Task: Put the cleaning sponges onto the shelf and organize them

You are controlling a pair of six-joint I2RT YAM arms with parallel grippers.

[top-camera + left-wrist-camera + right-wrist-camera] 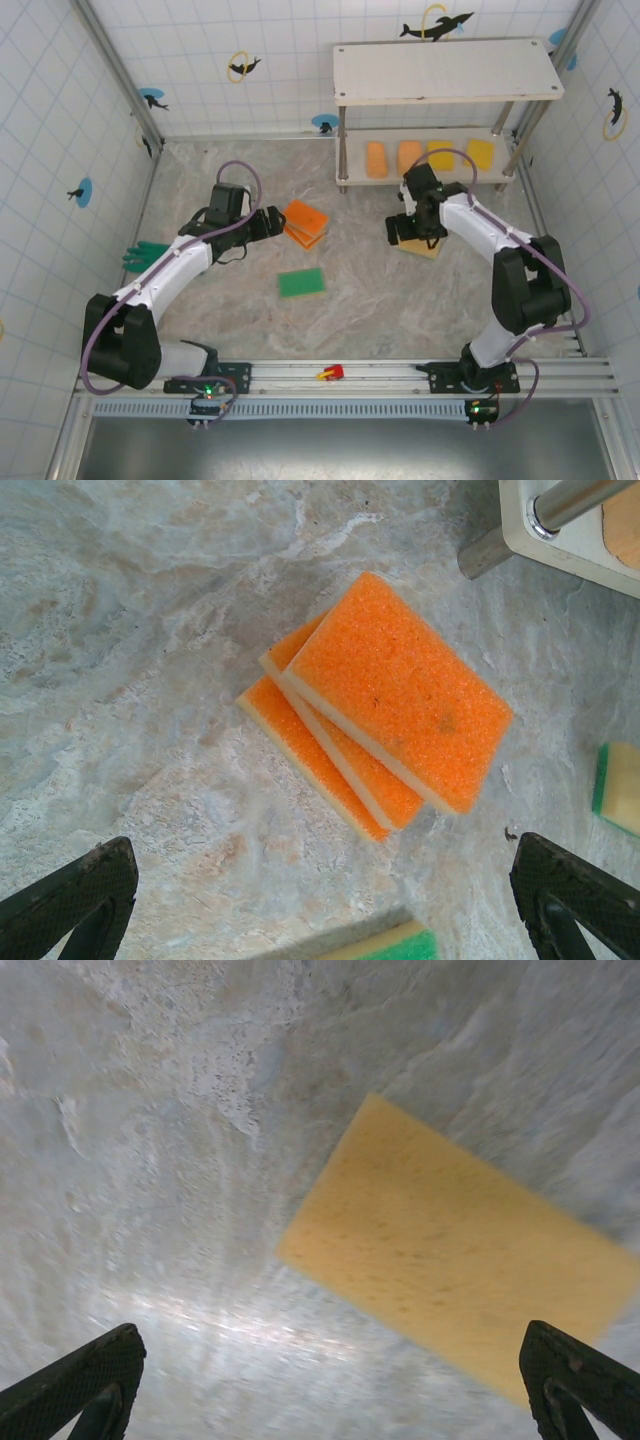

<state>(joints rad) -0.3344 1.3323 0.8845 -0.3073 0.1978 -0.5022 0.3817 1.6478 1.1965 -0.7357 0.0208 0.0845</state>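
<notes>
orange porous sponge slabs (395, 695), marbled table (120, 680)

The surface (380, 320) is finished in a grey-beige marble pattern and enclosed on three sides by white tiled walls (40, 120). Dark dolphin stickers (436, 27) are applied to the walls. An aluminium rail (400, 372) is mounted along the near edge.

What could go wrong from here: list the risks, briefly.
1. The orange sponges lie stacked and askew ahead of the open left gripper; a grasp may take more than one or slide one off.
2. The yellow sponge sits angled, off toward one finger of the open right gripper; closing may pinch only a corner.
</notes>
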